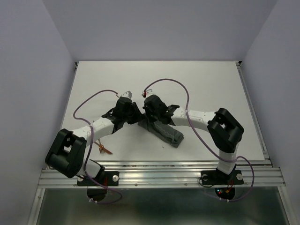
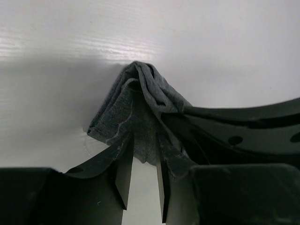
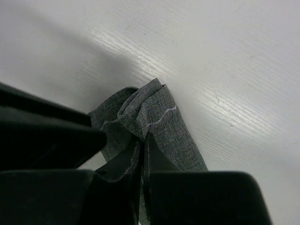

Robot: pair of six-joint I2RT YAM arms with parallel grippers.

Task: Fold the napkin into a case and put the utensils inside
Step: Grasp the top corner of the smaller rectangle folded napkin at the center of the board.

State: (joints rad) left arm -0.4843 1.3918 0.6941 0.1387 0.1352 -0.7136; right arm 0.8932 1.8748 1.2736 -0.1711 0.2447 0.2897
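Copper-brown utensils [image 1: 104, 150] are seen lying on the white table [image 1: 211, 84], well apart from the napkin [image 1: 165, 131], to its near left. The grey-green napkin, folded into a narrow strip, is bunched into a raised peak at its far end, where both grippers meet. The left gripper [image 2: 145, 140] is shown with jaws parted, cloth lying between its tips. The right gripper [image 3: 143, 140], just right of that peak, is clamped on a pinched fold of the napkin.

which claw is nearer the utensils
Left. The left claw is at the end of the napkin, beyond and right of the utensils; the right claw pinches that same end from farther right.
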